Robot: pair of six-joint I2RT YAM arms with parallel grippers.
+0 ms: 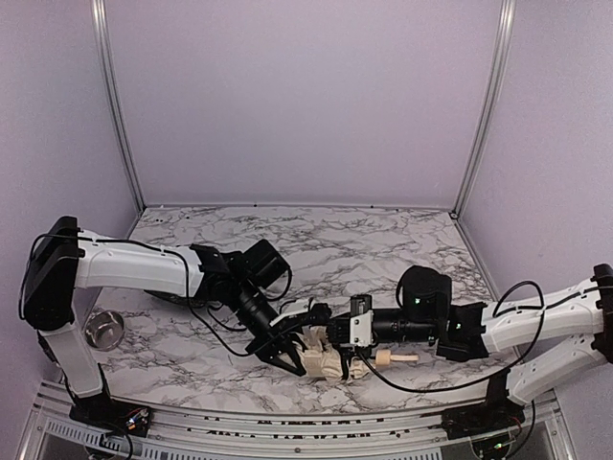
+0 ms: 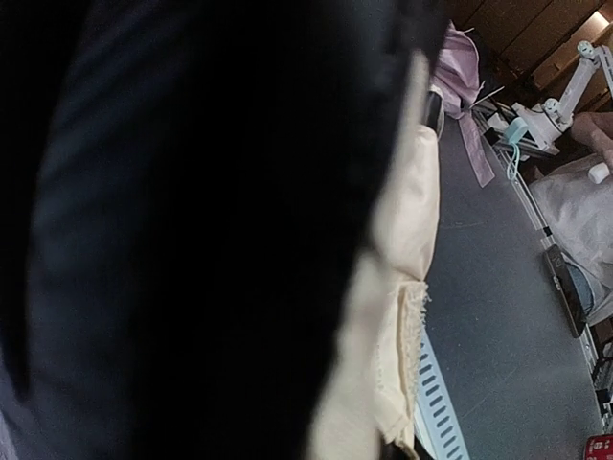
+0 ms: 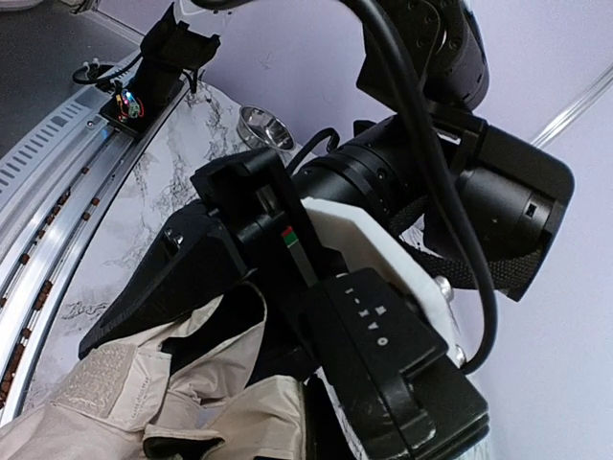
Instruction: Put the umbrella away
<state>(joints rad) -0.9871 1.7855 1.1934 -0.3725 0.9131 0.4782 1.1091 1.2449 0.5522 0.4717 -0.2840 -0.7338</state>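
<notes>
The umbrella (image 1: 324, 362) lies folded near the table's front edge, cream fabric bunched up, with its tan handle (image 1: 393, 359) pointing right. My left gripper (image 1: 283, 356) reaches in from the left and is shut on the fabric end. A dark shape and cream cloth (image 2: 402, 240) cover the left and middle of the left wrist view. My right gripper (image 1: 321, 335) comes in from the right, shut, its tip right over the bundle. Whether it pinches any cloth is hidden. In the right wrist view, a black finger (image 3: 163, 283) of the left gripper presses on the crumpled fabric (image 3: 220, 412).
A small metal bowl (image 1: 103, 328) stands at the left by the left arm's base. The aluminium rail (image 1: 287, 426) runs along the table's front edge just below the umbrella. Purple walls enclose the marble table (image 1: 316, 240) on three sides.
</notes>
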